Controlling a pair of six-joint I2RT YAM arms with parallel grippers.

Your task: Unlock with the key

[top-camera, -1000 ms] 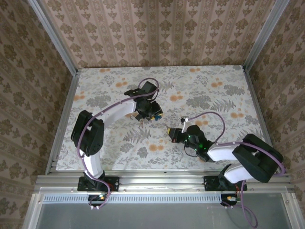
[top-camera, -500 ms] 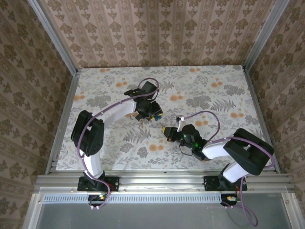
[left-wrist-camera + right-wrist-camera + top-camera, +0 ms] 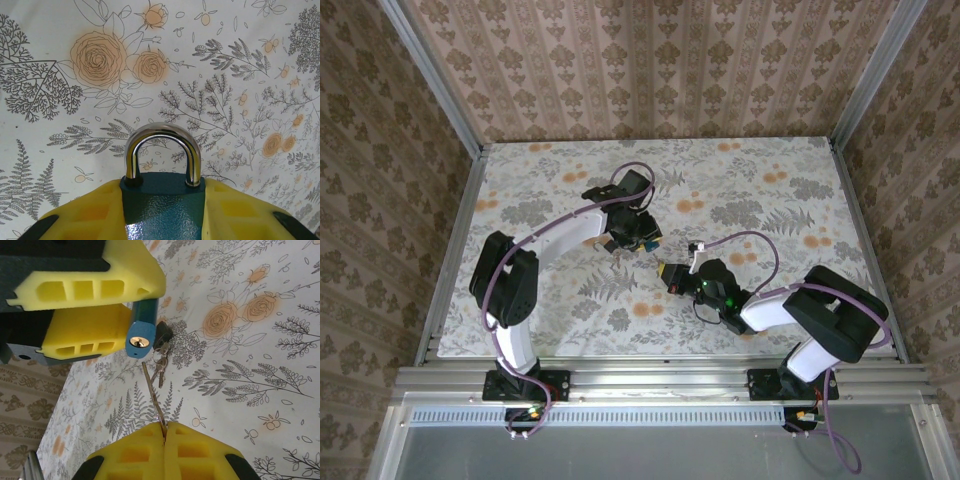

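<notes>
Padlock (image 3: 140, 336): 1; black-headed key (image 3: 163, 333): 1

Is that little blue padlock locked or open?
Shut: the padlock has both legs of its silver shackle seated in the blue body.

Bright and evenly lit from overhead, with hardly a shadow on the table (image 3: 790, 200) in the top view, slightly soft in detail there and bowed a little along the rails (image 3: 455, 240) at left and right. Crisp on the floral print in both wrist views but softer at the bottom edge on the close yellow pads (image 3: 85, 215), with hard white glare streaking the shackle (image 3: 160, 130) and a sheen on the padlock (image 3: 162, 210). Dark at upper left of the right wrist view from the other gripper's black housing, leaving the key (image 3: 162, 334) plain to see.
</notes>
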